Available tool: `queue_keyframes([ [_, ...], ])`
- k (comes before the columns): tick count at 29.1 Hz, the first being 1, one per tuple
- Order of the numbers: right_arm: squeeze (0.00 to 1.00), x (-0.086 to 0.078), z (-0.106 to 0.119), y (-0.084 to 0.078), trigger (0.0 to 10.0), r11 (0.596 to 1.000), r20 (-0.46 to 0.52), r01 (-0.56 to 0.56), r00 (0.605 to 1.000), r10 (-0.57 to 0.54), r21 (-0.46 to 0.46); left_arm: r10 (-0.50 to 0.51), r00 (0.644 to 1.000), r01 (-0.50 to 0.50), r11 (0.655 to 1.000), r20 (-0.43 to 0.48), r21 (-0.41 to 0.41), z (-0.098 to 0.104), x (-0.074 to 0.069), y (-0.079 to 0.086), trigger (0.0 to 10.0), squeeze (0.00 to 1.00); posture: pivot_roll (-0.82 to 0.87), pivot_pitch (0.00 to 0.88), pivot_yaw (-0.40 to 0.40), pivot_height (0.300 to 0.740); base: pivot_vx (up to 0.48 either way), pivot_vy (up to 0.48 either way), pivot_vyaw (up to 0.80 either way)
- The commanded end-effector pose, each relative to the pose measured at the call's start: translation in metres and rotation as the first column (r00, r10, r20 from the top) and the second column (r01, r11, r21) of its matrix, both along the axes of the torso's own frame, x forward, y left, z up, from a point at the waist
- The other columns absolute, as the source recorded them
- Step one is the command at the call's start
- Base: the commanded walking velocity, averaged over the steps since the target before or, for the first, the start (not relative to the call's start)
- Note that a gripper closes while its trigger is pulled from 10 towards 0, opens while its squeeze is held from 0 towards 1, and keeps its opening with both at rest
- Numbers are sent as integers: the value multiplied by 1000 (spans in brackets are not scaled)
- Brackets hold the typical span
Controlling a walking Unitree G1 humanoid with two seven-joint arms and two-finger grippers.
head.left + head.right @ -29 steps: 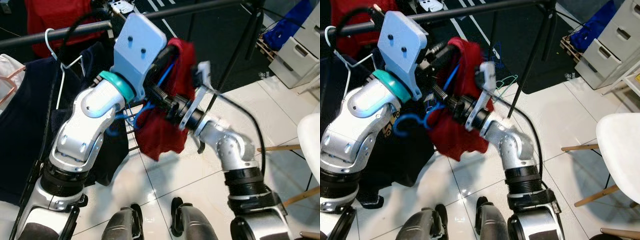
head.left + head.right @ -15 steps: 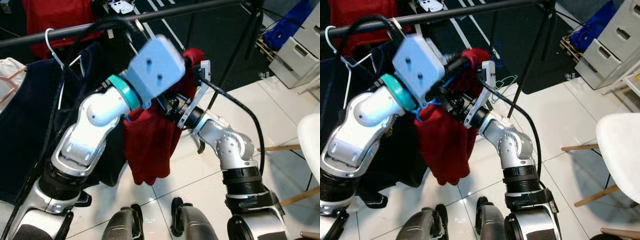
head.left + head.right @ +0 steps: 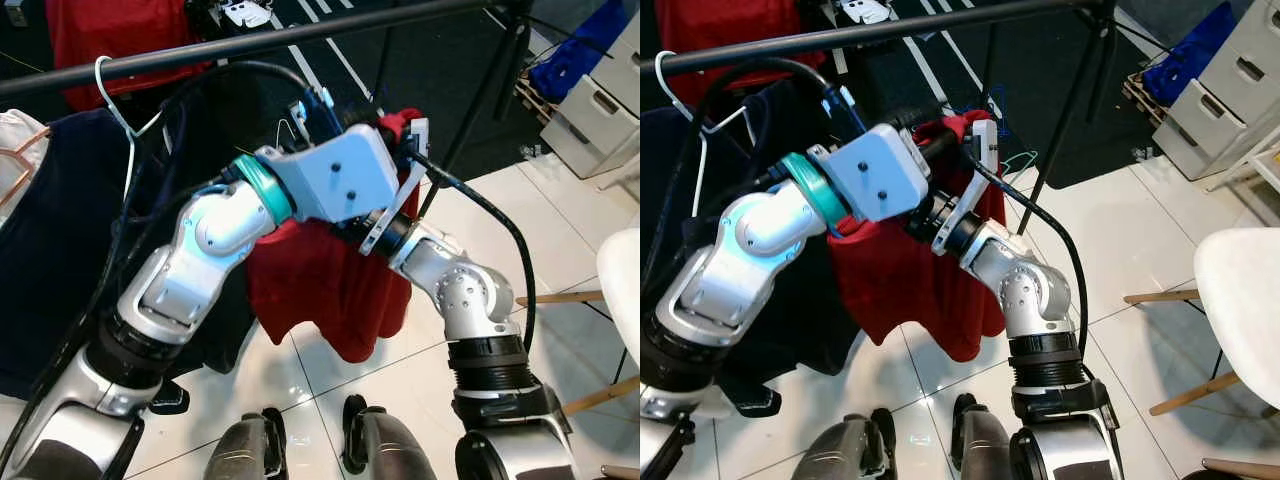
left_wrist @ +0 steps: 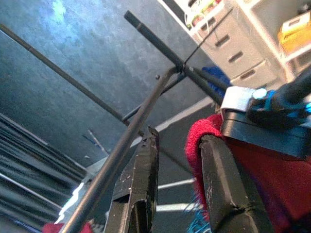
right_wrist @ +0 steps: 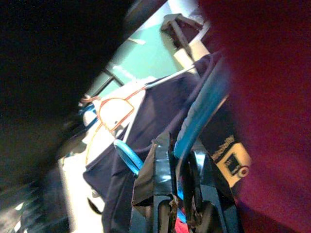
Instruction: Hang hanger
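The two head eyes look forward and down from above onto the same raised arms beneath the black rail (image 3: pixel 250 45), while each wrist camera peers closely along its own black fingers (image 4: pixel 141 194) at the red garment (image 5: pixel 272 97).

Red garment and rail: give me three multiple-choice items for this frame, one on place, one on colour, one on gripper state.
1. Where does the red garment hang?
A. between the two arms, below the black rail
B. on the floor tiles
C. over the white chair

2. What colour is the hanger between the right gripper's fingers?
A. white
B. blue
C. orange

3. How is the left gripper?
A. shut on the rail
B. shut on the dark blue garment
C. open

Answers: 1 A, the eye views show it draped between the arms under the rail. 2 B, the right wrist view shows a blue bar pinched there. 3 C, the left wrist view shows a gap between its fingers.
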State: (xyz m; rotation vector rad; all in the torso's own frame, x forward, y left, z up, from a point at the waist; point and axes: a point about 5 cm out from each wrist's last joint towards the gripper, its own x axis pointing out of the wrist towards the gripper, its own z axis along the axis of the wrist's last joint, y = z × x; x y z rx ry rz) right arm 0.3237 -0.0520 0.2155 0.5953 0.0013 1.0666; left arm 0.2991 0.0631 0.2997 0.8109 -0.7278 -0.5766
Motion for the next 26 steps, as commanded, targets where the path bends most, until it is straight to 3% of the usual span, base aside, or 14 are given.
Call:
queue_keyframes([
  [1, 0, -4, 4, 3, 0, 1000, 19, -26, 999, 25, 16, 5, 1000, -5, 1000, 20, 24, -1, 0, 2, 10000, 0, -121, 145, 57, 740, 0, 0, 0],
  [3, 0, -3, 4, 3, 0, 1000, 20, -22, 1000, 22, 19, 4, 1000, -5, 999, 23, 33, 0, 1, 8, 10000, 0, -118, 146, 60, 740, 0, 0, 0],
  [6, 0, -3, 4, 1, 0, 1000, 19, -14, 1000, 13, 25, -51, 995, 48, 998, -81, -49, 4, 1, 19, 10000, 0, -116, 147, 65, 740, 0, 0, 0],
  [8, 0, -3, 3, -1, 0, 1000, 18, -4, 1000, 4, 28, -112, 979, 87, 985, -172, -148, 8, -1, 27, 10000, 0, -115, 149, 65, 740, 0, 0, 0],
  [9, 0, -3, 3, -1, 0, 1000, 18, -4, 1000, 4, 28, -112, 979, 87, 985, -172, -148, 8, -1, 27, 10000, 0, -115, 149, 65, 740, 0, 0, 0],
  [11, 0, -2, 3, -4, 0, 999, 16, 10, 1000, -10, 36, -207, 946, 127, 944, -249, -304, 17, -4, 33, 10000, 0, -113, 149, 65, 740, 0, 0, 0],
  [12, 0, -2, 3, -4, 0, 999, 16, 10, 1000, -10, 36, -207, 946, 127, 944, -249, -304, 17, -4, 33, 10000, 0, -113, 149, 65, 740, 0, 0, 0],
  [13, 0, -2, 3, -6, 0, 999, 16, 17, 1000, -18, 41, -262, 925, 144, 912, -276, -383, 21, -5, 36, 10000, 0, -112, 150, 65, 740, 0, 0, 0],
  [19, 0, 1, 4, -10, 0, 998, 18, 39, 999, -40, 48, -321, 894, 168, 888, -314, -429, 20, -8, 37, 10000, 0, -113, 151, 65, 740, 0, 0, 0],
  [20, 0, 3, 6, -14, 0, 997, 24, 56, 998, -57, 57, -345, 880, 159, 860, -325, -485, 23, -7, 42, 10000, 0, -113, 151, 66, 740, 0, 0, 0],
  [21, 0, 3, 6, -14, 0, 997, 24, 56, 998, -57, 57, -345, 880, 159, 860, -325, -485, 23, -7, 42, 10000, 0, -113, 151, 66, 740, 0, 0, 0],
  [23, 0, 5, 15, -25, 0, 991, 46, 85, 995, -90, 104, -414, 844, 134, 779, -341, -613, 29, -3, 55, 10000, 0, -112, 153, 69, 740, 0, 0, 0],
  [24, 0, 5, 15, -25, 0, 991, 46, 85, 995, -90, 104, -414, 844, 134, 779, -341, -613, 29, -3, 55, 10000, 0, -112, 153, 69, 740, 0, 0, 0],
  [26, 0, 5, 28, -37, 0, 978, 79, 99, 990, -115, 181, -456, 806, 101, 735, -378, -671, 28, -4, 69, 10000, 0, -113, 153, 72, 740, 0, 0, 0],
])
